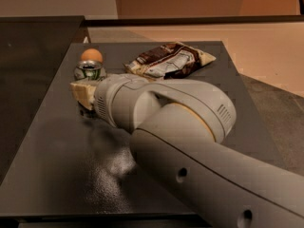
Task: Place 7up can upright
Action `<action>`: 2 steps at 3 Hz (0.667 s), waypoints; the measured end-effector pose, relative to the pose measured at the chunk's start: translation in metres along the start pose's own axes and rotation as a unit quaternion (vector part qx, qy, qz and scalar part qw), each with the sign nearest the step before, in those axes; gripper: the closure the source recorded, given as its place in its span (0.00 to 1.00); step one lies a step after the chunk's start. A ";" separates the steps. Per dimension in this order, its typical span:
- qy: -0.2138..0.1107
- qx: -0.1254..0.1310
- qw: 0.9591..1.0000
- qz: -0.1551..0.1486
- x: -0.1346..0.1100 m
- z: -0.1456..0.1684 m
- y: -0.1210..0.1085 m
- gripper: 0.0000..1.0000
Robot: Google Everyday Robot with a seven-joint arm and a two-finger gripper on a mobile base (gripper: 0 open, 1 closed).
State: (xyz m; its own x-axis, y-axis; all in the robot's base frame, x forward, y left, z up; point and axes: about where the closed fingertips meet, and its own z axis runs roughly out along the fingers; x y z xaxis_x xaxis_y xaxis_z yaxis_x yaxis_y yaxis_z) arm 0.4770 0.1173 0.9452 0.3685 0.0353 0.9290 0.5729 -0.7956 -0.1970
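Note:
The 7up can (89,71) is upright at the far left, with the dark table (57,165) in view around it, its silver top with the opening facing up and a green label below. My gripper (81,96) is right in front of the can, at the end of the big grey arm (190,141) that reaches in from the lower right. The can's middle is hidden behind the gripper, so I cannot tell whether the two touch.
A small orange ball (91,55) sits just behind the can. A brown-and-white snack bag (168,60) lies to the right of it at the back of the table. Another dark surface (33,46) adjoins on the left.

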 end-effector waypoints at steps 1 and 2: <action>0.012 -0.008 1.000 -0.008 -0.006 -0.008 0.002 1.00; 0.013 -0.011 1.000 -0.015 -0.013 -0.010 0.001 1.00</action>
State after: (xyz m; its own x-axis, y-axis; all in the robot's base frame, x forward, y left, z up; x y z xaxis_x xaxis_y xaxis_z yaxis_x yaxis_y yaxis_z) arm 0.4650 0.1101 0.9366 0.3316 0.0433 0.9424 0.5664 -0.8080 -0.1622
